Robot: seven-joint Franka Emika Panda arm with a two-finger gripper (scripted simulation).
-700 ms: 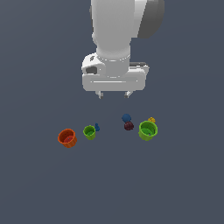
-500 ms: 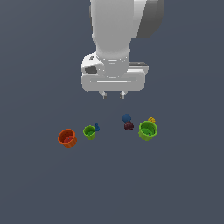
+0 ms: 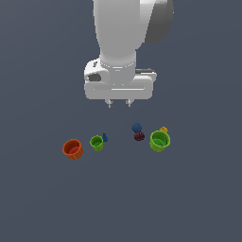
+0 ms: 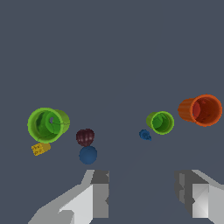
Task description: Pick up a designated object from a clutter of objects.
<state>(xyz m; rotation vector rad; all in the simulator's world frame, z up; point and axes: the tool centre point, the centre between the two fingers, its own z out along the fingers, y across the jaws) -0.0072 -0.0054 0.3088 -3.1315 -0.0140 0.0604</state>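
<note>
The orange-red ribbed cup (image 3: 72, 149) stands at the exterior view's left end of the clutter; it also shows in the wrist view (image 4: 201, 110). Beside it are the small lime-green cup (image 3: 97, 142) (image 4: 161, 122) and a small blue bit (image 3: 105, 137) (image 4: 145, 134). Toward the exterior view's right are a blue ball (image 3: 136, 127) (image 4: 88, 155), a dark maroon ball (image 3: 139, 136) (image 4: 85, 137), the larger green cup (image 3: 159, 140) (image 4: 47, 124) and a yellow bit (image 3: 163, 129) (image 4: 40, 148). My gripper (image 3: 119, 103) (image 4: 142, 192) is open and empty, well above the clutter.
The objects lie in a rough row on a plain dark grey surface (image 3: 121, 198). My white arm (image 3: 124, 42) rises above the gripper.
The gripper has shifted very slightly toward the exterior view's left. Its jaws stay open and the objects have not moved.
</note>
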